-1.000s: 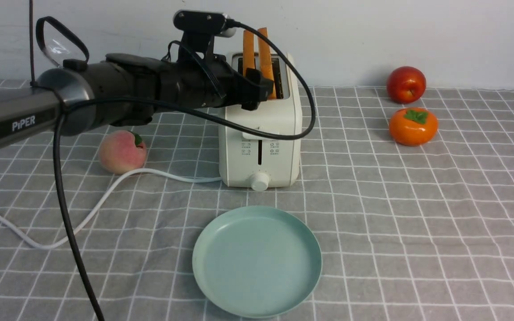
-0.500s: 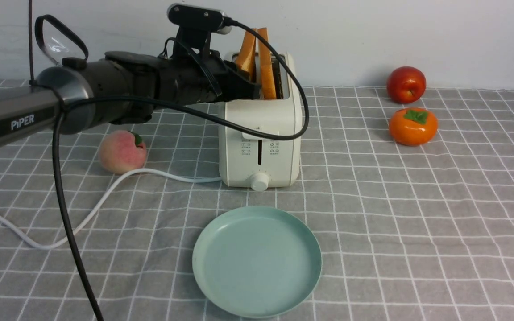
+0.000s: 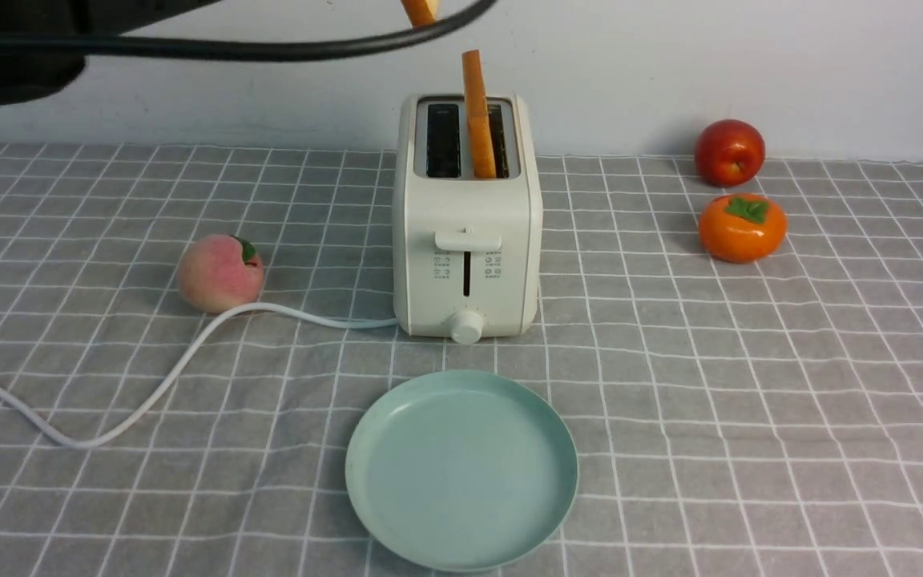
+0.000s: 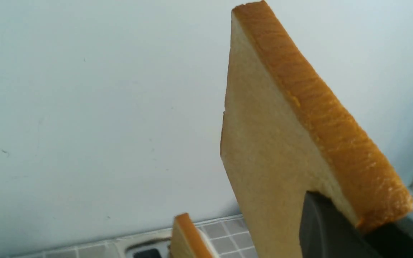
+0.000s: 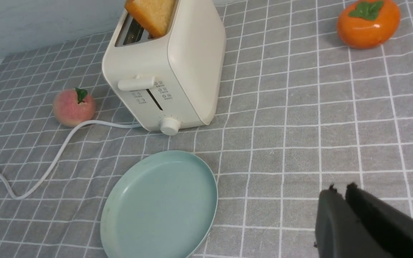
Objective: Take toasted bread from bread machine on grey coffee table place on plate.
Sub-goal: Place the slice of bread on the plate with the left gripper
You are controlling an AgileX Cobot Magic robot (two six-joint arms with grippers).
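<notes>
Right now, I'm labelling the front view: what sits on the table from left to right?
From the left: peach → toaster → persimmon. The plate lies in front of the toaster and the apple behind the persimmon, so both are left out.

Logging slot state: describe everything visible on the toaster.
The toaster is cream-white, smooth like plastic, boxy with rounded corners, upright on the grey table behind the plate. The left slot is dark and empty; the right slot holds one toast slice standing proud of the top. Front: lever at the top of its slit, printed icons, round knob at the base. A white cord runs from its lower left past the peach.
</notes>
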